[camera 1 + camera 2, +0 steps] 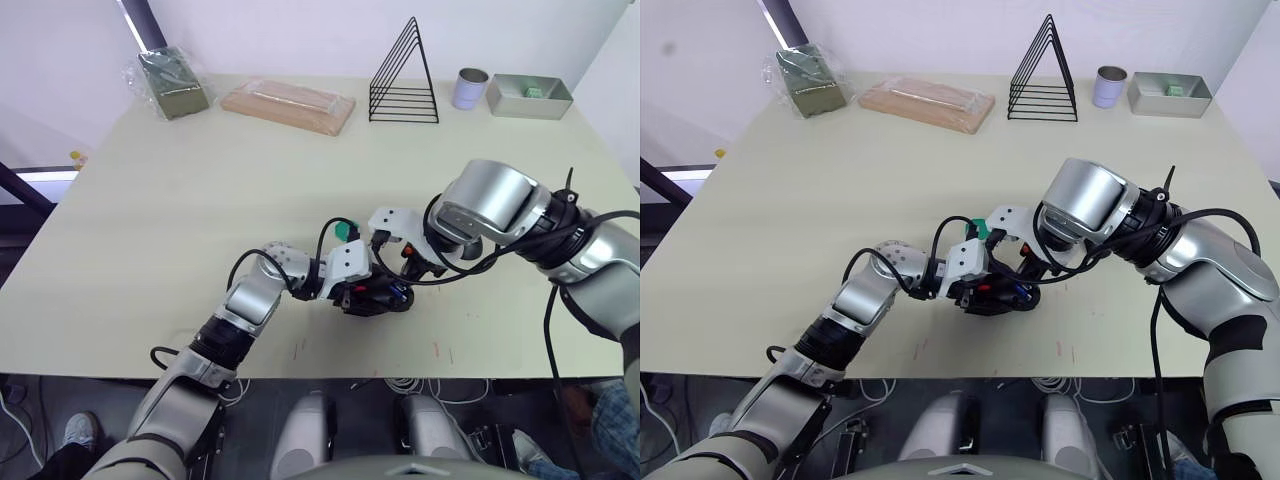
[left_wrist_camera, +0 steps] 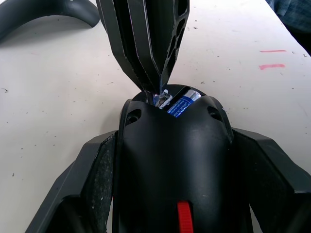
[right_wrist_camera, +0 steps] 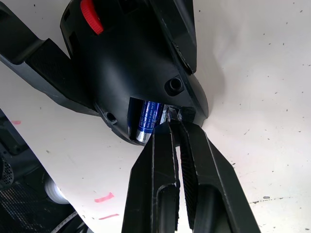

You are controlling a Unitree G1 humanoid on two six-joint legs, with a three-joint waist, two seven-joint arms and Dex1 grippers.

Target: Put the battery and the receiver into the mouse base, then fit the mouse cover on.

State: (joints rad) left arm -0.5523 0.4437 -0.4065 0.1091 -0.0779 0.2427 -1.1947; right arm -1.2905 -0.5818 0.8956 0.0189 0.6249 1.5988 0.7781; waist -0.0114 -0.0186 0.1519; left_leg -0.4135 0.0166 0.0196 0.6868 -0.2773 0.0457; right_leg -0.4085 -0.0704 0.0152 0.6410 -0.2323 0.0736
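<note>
Right wrist view shows battery [image 3: 148,120] seated in mouse base [image 3: 131,63] (left fingers [image 2: 92,179] clamp it).

We see a pale desk [image 1: 200,220] carrying the mouse base [image 1: 375,296] near its front edge. Along the far edge lie a bagged green block [image 1: 173,85], a wrapped wooden board [image 1: 288,105], a black wire rack [image 1: 405,75], a small can [image 1: 469,89] and a grey tray [image 1: 528,97].

Bright even overhead light, soft shadows; wrist views blurred up close.
</note>
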